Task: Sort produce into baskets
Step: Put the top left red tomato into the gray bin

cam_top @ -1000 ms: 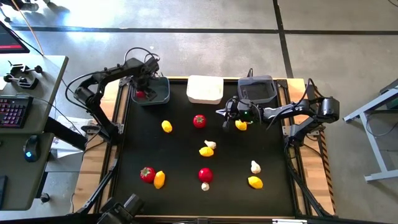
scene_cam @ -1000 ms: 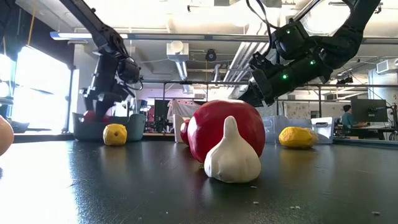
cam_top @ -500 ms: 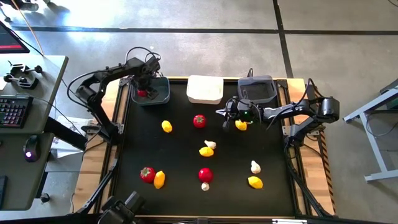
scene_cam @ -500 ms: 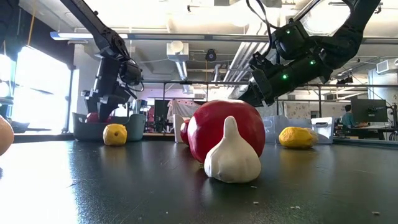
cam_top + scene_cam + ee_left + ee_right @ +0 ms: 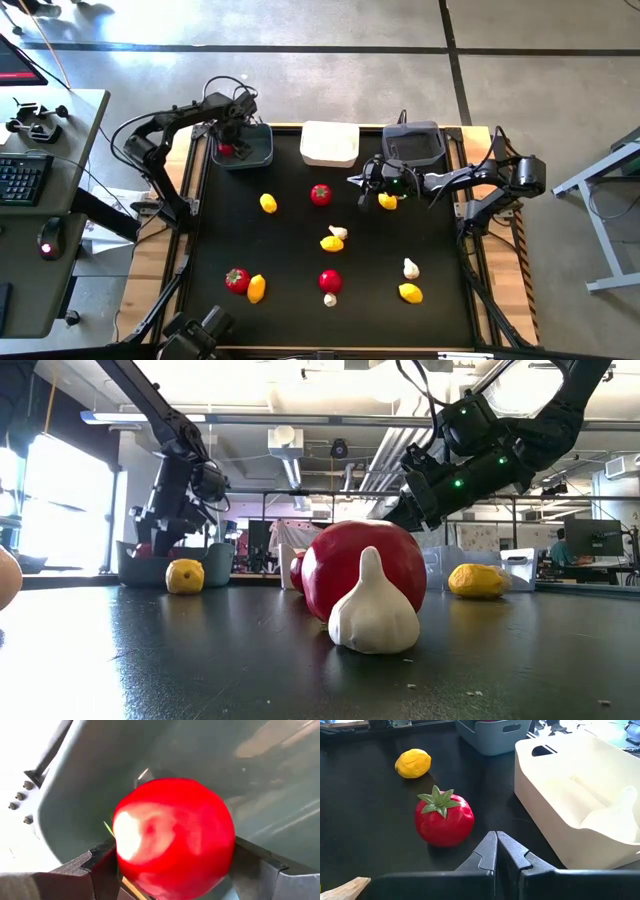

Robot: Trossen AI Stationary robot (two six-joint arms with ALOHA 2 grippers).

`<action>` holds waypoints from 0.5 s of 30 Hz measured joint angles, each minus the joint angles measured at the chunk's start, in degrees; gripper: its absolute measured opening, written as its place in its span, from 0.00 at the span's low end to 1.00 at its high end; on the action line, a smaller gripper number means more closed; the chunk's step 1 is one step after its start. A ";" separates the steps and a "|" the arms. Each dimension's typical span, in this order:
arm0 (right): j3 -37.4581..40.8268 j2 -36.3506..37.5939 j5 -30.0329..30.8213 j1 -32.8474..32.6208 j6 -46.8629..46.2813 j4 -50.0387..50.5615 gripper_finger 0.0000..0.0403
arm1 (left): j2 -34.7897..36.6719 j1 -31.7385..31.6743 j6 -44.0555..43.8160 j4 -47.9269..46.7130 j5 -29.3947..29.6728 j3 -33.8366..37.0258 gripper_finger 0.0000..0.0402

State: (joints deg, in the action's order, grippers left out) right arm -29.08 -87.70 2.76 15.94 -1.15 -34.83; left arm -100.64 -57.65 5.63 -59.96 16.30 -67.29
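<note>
— Where's my left gripper [image 5: 229, 146]?

— Over the dark grey basket [image 5: 255, 153] at the far left. Its fingers stand apart, with a red tomato [image 5: 172, 837] between them, lying in the basket; I can't tell whether they touch it.

— And my right gripper [image 5: 496, 851]?

— Pinched shut, empty. Just ahead of it sits another tomato [image 5: 443, 817]; the white basket [image 5: 580, 805] is beside that, and a lemon [image 5: 413, 763] farther on.
</note>
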 joint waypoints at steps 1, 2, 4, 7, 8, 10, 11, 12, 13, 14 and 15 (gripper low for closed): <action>0.00 0.00 0.00 0.01 -0.12 -0.01 0.00 | 0.04 0.00 0.12 0.14 0.52 0.00 0.72; 0.00 0.00 0.00 0.01 -0.21 0.00 0.00 | 0.04 0.02 0.62 0.14 1.23 0.00 0.72; 0.00 0.00 0.00 0.01 -0.32 0.00 0.00 | 0.04 0.19 2.08 0.47 2.41 0.00 0.72; -0.01 0.00 0.00 0.01 -0.32 0.00 0.00 | 0.04 0.98 4.31 1.43 6.48 0.00 0.72; 0.00 0.00 0.00 0.02 -0.32 0.00 0.00 | 0.04 1.36 4.61 1.56 8.54 0.00 0.72; 0.00 0.00 0.00 0.01 -0.32 -0.01 0.00 | 0.04 2.15 4.90 1.75 11.75 0.00 0.72; 0.00 0.00 0.00 0.01 -0.32 -0.01 0.00 | 0.04 2.41 5.46 1.72 11.75 0.00 0.72; -0.01 0.00 0.00 0.00 -0.32 0.00 0.00 | 0.04 2.70 6.07 1.67 11.07 0.00 0.72; 0.00 0.00 0.00 0.02 -0.32 0.00 0.00 | 0.04 2.97 6.66 1.59 10.07 0.00 0.72; 0.00 0.00 0.00 0.02 -0.32 -0.01 0.00 | 0.04 3.30 6.94 1.39 8.98 0.00 0.72; 0.00 0.00 0.00 0.02 -0.32 -0.02 0.00 | 0.04 3.70 7.00 1.11 7.99 0.00 0.72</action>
State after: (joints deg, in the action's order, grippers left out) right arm -29.08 -87.70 2.76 15.97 -1.48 -34.85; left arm -100.60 -53.95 12.63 -58.85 24.29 -67.29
